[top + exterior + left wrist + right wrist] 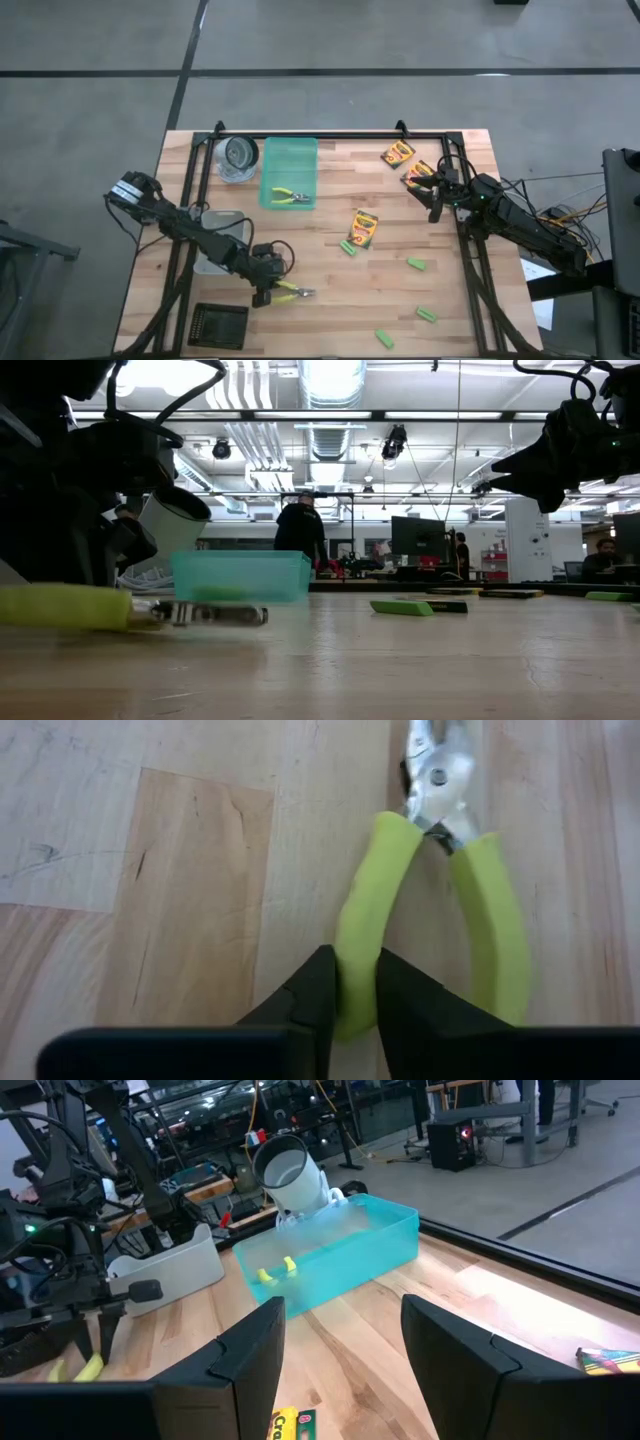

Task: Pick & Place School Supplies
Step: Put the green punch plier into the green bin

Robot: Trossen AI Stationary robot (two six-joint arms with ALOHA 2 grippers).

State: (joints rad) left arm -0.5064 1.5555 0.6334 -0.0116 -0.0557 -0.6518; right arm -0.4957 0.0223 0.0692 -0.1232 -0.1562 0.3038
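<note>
Left gripper: fingers pressed onto one yellow-green handle of the pliers; the second handle lies free beside it. The left wrist view shows this pinch. The high view places these pliers near the table's front edge, left of centre, lying flat on the wood.

Right gripper: raised above the table's far right part, fingers spread, holding nothing. Its wrist view shows a crayon box under the gap; the high view places that box mid-table, left of the gripper.

Second pliers: inside the teal tray at the far edge.

Other crayon boxes: one near the far edge, one just beside the right gripper.

Green blocks: one touching the mid-table box; three scattered well apart over the front right.

Other items: clear bin under the left arm; dark gridded square at the front left corner; round container beside the tray.

Surface: pale wood planks, black rail along the far edge.

Room, low view: open workshop, ceiling lights, monitors, a standing person behind the tray.

Open space: bare wood between the left gripper and the front right blocks.
</note>
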